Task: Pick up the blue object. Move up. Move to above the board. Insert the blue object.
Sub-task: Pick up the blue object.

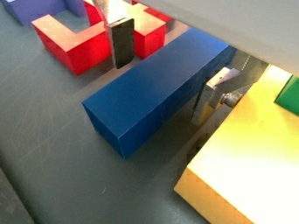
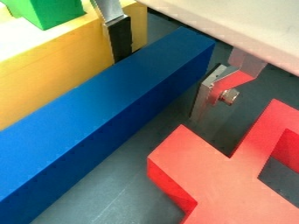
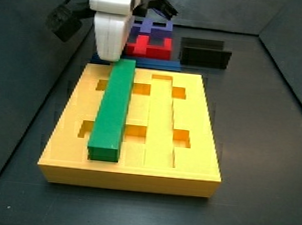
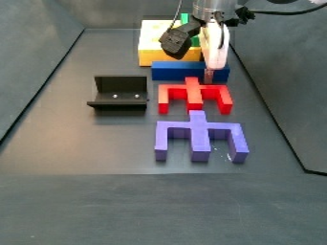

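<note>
The blue object (image 1: 158,92) is a long blue bar lying on the dark floor between the yellow board (image 1: 247,153) and a red piece. It shows in both wrist views (image 2: 105,118) and in a side view (image 4: 177,71). My gripper (image 1: 172,68) is down over one end of the bar, open, with one finger (image 1: 121,44) on the red piece's side and one finger (image 1: 219,92) on the board's side. Small gaps show between the pads and the bar (image 2: 170,66). The grooved board (image 3: 181,117) carries a green bar (image 3: 112,106) in one groove.
A red notched piece (image 4: 194,94) lies right beside the blue bar, close to one finger (image 2: 222,87). An indigo-purple notched block (image 4: 198,139) lies beyond it. The dark fixture (image 4: 118,94) stands apart on the floor. Dark walls enclose the floor.
</note>
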### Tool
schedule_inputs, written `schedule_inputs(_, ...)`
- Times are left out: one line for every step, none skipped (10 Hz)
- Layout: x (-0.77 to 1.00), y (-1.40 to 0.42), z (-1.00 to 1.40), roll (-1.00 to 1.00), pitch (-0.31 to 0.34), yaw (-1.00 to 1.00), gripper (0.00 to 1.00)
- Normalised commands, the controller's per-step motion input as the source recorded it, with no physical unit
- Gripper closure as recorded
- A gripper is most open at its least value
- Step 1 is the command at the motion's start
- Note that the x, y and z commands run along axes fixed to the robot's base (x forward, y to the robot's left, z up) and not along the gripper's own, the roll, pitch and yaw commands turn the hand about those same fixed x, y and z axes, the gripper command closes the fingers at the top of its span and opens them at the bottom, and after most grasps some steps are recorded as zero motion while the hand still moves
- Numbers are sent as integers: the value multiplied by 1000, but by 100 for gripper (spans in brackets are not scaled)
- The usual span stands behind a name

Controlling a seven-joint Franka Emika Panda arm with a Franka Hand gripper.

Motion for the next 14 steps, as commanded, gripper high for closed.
schedule_inputs(-111, 0, -174, 33, 0, 0, 0)
schedule_inputs(0, 0, -43, 9, 0, 0, 0)
schedule_inputs(0, 0, 34, 0, 0, 0, 0)
schedule_inputs(0, 0, 0, 4, 0, 0, 0)
schedule_inputs(0, 0, 0, 3, 0, 0, 0)
schedule_inputs(0, 0, 0, 0, 0, 0, 100)
schedule_inputs(0, 0, 0, 0, 0, 0, 100)
schedule_inputs(0, 0, 0, 0, 0, 0, 100)
schedule_inputs(0, 0, 0, 0, 0, 0, 100)
schedule_inputs(0, 0, 0, 0, 0, 0, 100)
schedule_inputs(0, 0, 0, 0, 0, 0, 100)
schedule_inputs(0, 0, 0, 0, 0, 0, 100)
schedule_inputs(0, 0, 0, 0, 0, 0, 100)
schedule_inputs(0, 0, 0, 0, 0, 0, 100)
